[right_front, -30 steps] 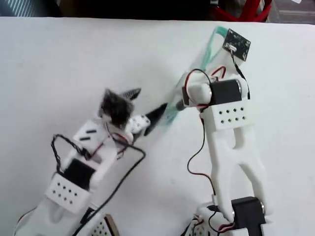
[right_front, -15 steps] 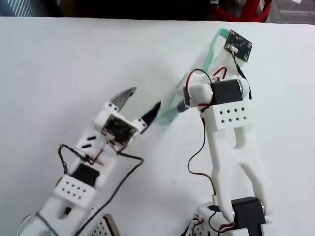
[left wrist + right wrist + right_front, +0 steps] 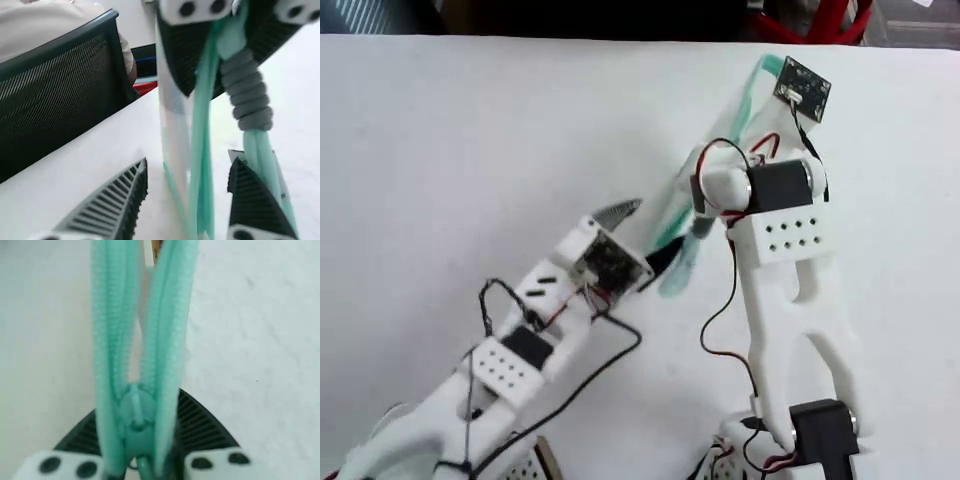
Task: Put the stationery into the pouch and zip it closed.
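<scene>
Currently the right gripper (image 3: 696,213) is clamped shut on one end of the clear plastic pouch with the mint-green zipper (image 3: 678,268). The pouch is held up on edge off the white table (image 3: 470,130). In the high view it runs as a narrow strip from near the table's far edge, under the right arm's wrist, down to a loose end just beside the left arm's fingers.

In the right wrist view the black ribbed fingers (image 3: 200,420) close on the zipper end. The mint-green zipper slider (image 3: 134,407) sits right at the grip. Beyond the slider the two zipper rows stand apart, so that stretch of the zipper is open.

The left gripper (image 3: 189,165) has its jaws wide open and holds nothing. In the left wrist view its two dark ribbed fingers sit one on each side of the hanging pouch edge; whether either touches it cannot be told. A grey wrapped cord pull (image 3: 250,97) hangs from the right gripper's fingers, with the mint zipper tape running down beside it.

A black mesh chair back (image 3: 50,100) stands past the table edge.

Contents of the pouch cannot be made out.
</scene>
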Controlling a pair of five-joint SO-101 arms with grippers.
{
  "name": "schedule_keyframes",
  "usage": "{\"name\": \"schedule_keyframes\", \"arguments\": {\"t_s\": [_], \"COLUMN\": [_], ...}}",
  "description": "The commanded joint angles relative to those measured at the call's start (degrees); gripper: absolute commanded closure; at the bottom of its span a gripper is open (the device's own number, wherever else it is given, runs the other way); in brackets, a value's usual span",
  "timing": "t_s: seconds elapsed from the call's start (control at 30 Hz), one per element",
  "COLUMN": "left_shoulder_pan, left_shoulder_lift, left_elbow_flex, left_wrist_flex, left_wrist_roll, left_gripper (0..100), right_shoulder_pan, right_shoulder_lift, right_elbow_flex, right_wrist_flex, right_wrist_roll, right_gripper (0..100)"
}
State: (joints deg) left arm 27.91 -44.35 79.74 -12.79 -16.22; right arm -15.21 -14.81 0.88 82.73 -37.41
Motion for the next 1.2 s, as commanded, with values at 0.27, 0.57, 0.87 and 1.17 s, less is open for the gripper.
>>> {"name": "schedule_keyframes", "arguments": {"t_s": [0.27, 0.57, 0.87, 1.17], "left_shoulder_pan": [4.18, 3.91, 3.21, 0.92], "left_shoulder_lift": [-13.67, 2.51, 11.21, 28.44], "left_elbow_flex": [-0.62, -9.93, -11.78, -16.09], "left_wrist_flex": [2.81, 2.81, -4.66, -21.36], "left_wrist_roll": [0.00, 0.00, -0.53, -0.62], "left_gripper": [74, 74, 74, 80], "right_shoulder_pan": [-1.80, -0.66, -0.92, -2.77], "right_shoulder_lift": [-2.42, -2.95, -3.03, -3.03], "right_elbow_flex": [-3.25, -3.43, -3.43, -3.25], "right_wrist_flex": [-0.84, -1.01, -1.01, 0.75], "right_wrist_roll": [0.70, 1.58, 7.30, 7.65], "right_gripper": [98.1, 98.1, 98.1, 98.1]}}
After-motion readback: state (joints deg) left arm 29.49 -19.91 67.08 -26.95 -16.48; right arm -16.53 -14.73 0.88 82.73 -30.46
